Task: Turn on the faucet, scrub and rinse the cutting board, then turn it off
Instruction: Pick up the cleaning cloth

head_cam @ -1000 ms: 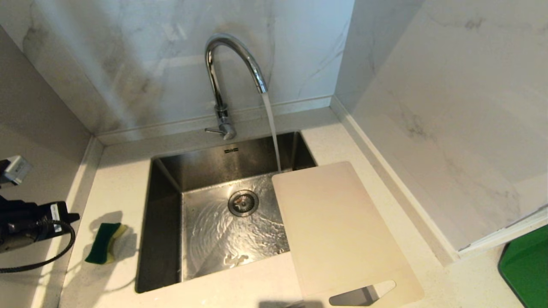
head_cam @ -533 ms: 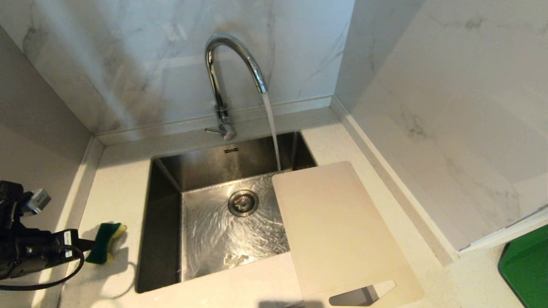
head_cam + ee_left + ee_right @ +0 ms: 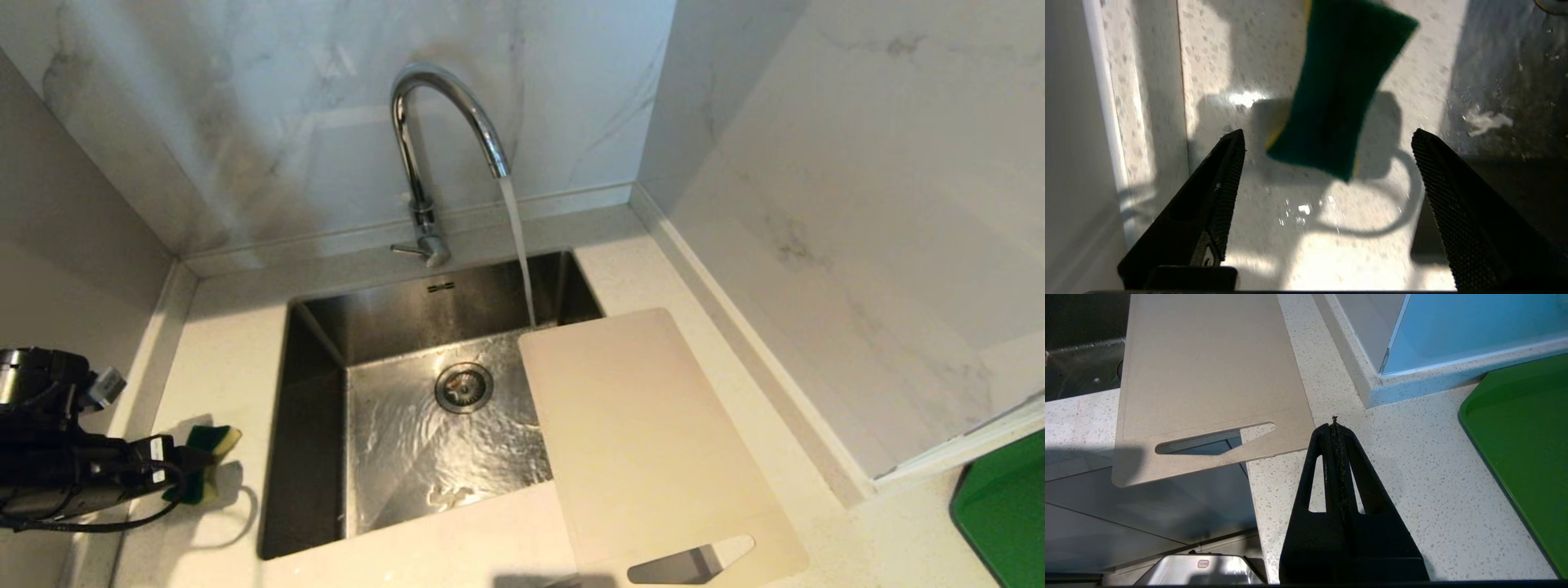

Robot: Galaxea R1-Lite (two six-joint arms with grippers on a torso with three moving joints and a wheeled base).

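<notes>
In the head view the faucet [image 3: 433,147] stands at the upper middle of the frame with water running from its spout into the steel sink [image 3: 408,441] below. The cutting board [image 3: 645,445] lies at the lower right, partly over the sink's right rim and partly on the pale speckled surface [image 3: 229,343], its handle slot toward the bottom edge. At the far left the left gripper [image 3: 184,472] reaches in pointing steeply down, its tip right at a green-and-yellow sponge [image 3: 208,453] lying on the surface left of the sink. A green tray [image 3: 1000,506] shows in the lower right corner.

In the left wrist view the jaws stand wide apart at the bottom of the frame, holding nothing. The sponge [image 3: 1337,90] lies beyond them at the upper middle, green face up, clear of both tips. The sink's dark wet edge fills the right side.

In the right wrist view the right gripper [image 3: 1334,426] sits at the lower middle, jaws pressed together and empty, above the speckled surface. The cutting board [image 3: 1208,375] fills the upper left, its slotted end overhanging the surface's front edge. The green tray [image 3: 1523,437] lies along the right edge.
</notes>
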